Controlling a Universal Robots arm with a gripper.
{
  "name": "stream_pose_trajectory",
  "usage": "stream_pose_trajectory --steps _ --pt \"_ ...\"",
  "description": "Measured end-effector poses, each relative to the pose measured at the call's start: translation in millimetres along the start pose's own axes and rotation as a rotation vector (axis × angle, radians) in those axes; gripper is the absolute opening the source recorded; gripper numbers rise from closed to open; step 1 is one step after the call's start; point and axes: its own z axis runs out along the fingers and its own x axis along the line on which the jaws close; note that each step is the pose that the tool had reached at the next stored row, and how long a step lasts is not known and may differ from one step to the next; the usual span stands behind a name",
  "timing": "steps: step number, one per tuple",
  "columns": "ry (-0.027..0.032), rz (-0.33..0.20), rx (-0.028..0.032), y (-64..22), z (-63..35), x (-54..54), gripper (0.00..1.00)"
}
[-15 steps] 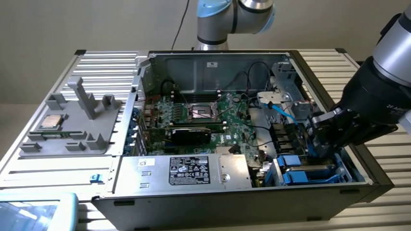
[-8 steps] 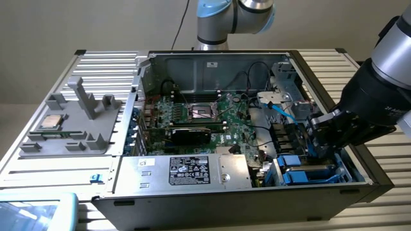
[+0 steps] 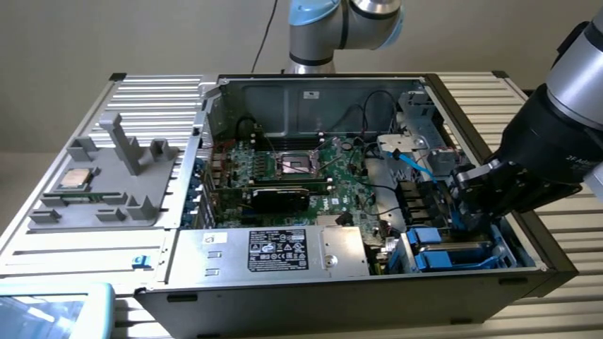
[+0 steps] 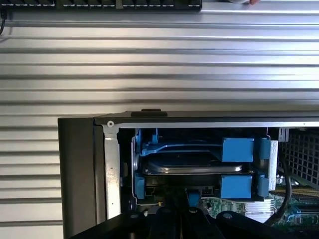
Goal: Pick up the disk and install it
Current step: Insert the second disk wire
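Claw (image 3: 468, 212) hung pressed together and empty just above the disk (image 4: 192, 167), which stood on edge in its blue carrier inside the computer case (image 3: 282, 311), at the corner bay on the exterior view's right, directly below the fingertips.

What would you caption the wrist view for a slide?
Shut gripper over the disk, seated in its blue carrier inside the computer case.

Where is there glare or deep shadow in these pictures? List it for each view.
Exterior view: the ribbed table at that view's right is bright, nearly washed out, and the computer case interior is dim. Wrist view: light bands glare off the ribbed table, while the disk sits shadowed in its blue carrier.
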Motion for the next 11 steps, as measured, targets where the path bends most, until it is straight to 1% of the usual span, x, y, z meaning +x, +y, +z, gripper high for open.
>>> stream_pose_trajectory --steps 1,3,5,6,7,8,11 --pt "0.0000 0.000 -0.0011 -0.4 -5.0 -0.2 0.11" --pt "0.0001 0.000 -0.0016 -1.5 -13.7 -0.9 0.11" --pt "0.0001 0.000 -0.0051 -3.8 -22.0 -2.0 0.11" --pt "0.0002 0.000 -0.0079 -5.4 -25.0 -2.7 0.11" --pt "0.0002 0.000 -0.0124 -7.6 -27.4 -3.2 0.11" --pt "0.0004 0.001 -0.0180 -10.4 -29.2 -3.6 0.11" --pt "0.0008 0.002 -0.0402 -18.2 -32.1 -4.4 0.11"
